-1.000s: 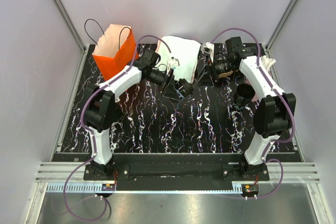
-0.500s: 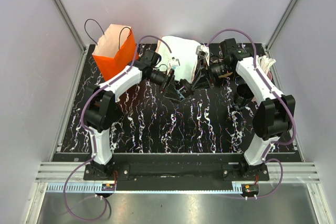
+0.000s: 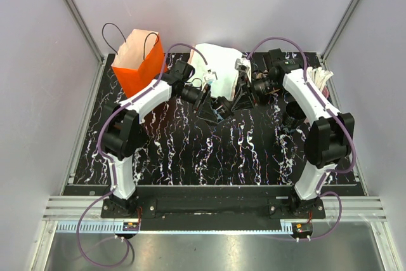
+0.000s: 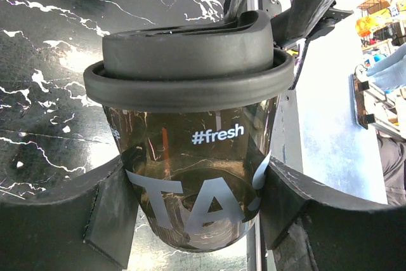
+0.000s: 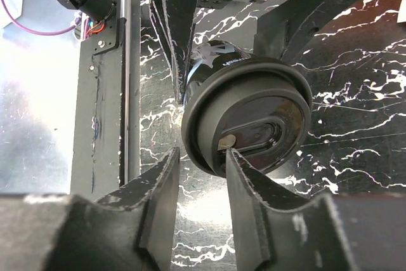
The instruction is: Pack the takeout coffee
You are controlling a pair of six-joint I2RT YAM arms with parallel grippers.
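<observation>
- The black marbled tabletop [image 3: 190,157] carries an orange paper bag [image 3: 136,65] at the upper left of the top view. A white bag [image 3: 219,68] sits at upper centre.
- Your two arms meet just below the white bag, near the middle of the top view.
- Your left pincer [image 4: 200,211] is closed on the takeout coffee [image 4: 190,157]. One finger presses each side of the lower cup wall, below the "#fresh" print, and the cup is held off the tabletop.
- Your right pincer [image 5: 202,157] is parted only narrowly and has hold of nothing. In the right wrist view its tips straddle the lower left rim of the lid [image 5: 250,118]. I cannot tell whether either tip touches it.
- The cup wall is thin, smooth and see-through dark plastic, so it is probably light, slick and easy to dent if squeezed.
- The lid looks pressed on, and a pull at its rim could pop it loose.
- Take hold around the body under the lid's lip, where the wall is stiffest, not by the lid.
- Keep the left grip until the cup is over a bag's mouth.
</observation>
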